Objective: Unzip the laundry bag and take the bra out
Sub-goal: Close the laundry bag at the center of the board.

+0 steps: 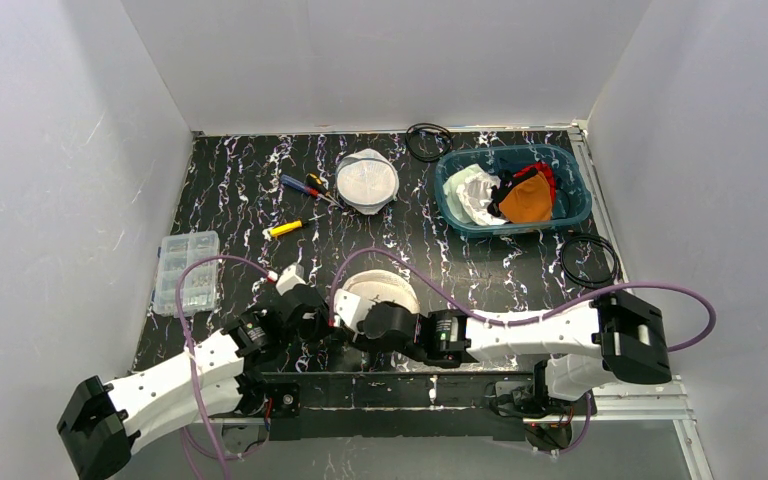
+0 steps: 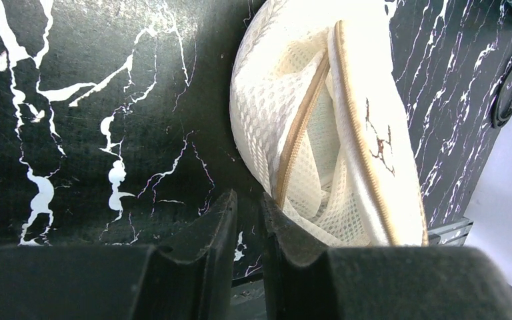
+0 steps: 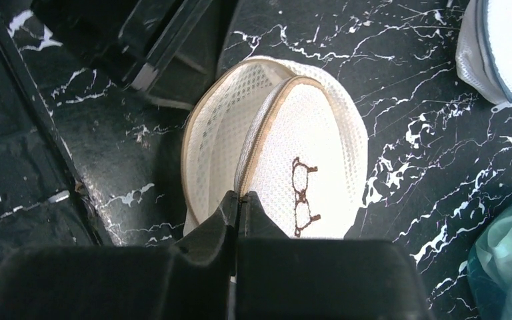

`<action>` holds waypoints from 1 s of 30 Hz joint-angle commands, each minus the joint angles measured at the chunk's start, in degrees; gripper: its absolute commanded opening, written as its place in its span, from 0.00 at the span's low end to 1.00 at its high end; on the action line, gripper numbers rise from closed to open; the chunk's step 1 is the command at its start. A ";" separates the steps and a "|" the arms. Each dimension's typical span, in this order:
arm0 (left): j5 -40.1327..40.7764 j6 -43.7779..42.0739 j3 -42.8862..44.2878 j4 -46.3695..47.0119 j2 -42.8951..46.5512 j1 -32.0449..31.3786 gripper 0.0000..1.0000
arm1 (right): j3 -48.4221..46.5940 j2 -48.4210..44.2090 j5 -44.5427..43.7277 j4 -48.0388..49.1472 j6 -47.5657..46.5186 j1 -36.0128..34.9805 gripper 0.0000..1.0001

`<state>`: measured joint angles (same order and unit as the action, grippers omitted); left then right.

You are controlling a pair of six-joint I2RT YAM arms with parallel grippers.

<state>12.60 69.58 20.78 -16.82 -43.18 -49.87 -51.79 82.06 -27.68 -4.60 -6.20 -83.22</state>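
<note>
Pinching zipper point(image 3: 261, 119) of cream laundry bag point(image 3: 323, 133) in right gripper point(image 3: 240, 199), fingers pressed together | left gripper point(image 2: 248, 208) narrowly parted; just beside bag's edge on marbled table point(image 2: 73, 167)

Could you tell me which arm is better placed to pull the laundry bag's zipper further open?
The right. The right fingers are closed at the zipper on the laundry bag, seemingly on its pull. The left fingers are slightly apart at the bag's edge, with only table between them.
</note>
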 commanded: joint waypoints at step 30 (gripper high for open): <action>4.59 -11.00 9.64 -20.93 12.19 0.99 0.74 | 2.35 -9.85 -5.82 -0.15 12.89 -4.05 0.86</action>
<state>12.97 65.69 25.06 -31.68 -29.65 -49.23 -48.42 79.09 -29.15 -3.03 -1.19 -87.02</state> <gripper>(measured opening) 0.679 0.844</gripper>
